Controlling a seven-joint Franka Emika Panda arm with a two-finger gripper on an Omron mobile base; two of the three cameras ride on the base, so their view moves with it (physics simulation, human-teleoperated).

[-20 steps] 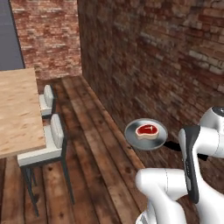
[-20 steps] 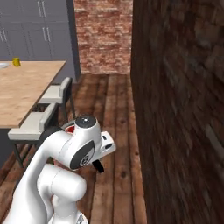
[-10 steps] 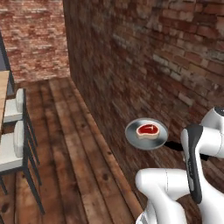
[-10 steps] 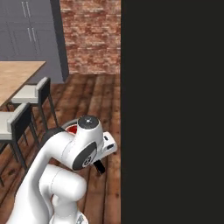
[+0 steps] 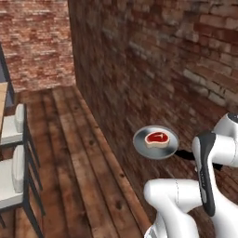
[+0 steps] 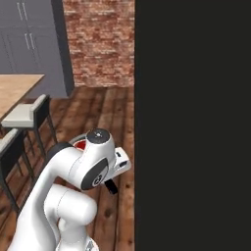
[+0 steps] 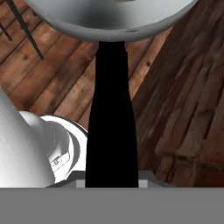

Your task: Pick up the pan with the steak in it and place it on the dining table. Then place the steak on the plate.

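Dining surface (image 6: pixel 17 93) sits off at 9 o'clock. The pan (image 5: pixel 155 142) rides mid-air over the floorboards, steak (image 5: pixel 156 139) at its centre, hand clamped tight on the black handle (image 7: pixel 111 118). Stiff metal, front-heavy I'd guess; steak looks slidey, so keep it level.

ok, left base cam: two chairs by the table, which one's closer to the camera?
The lower chair, its pale seat cut off by the left edge. The other chair stands further up the floor, beside the dining table corner.
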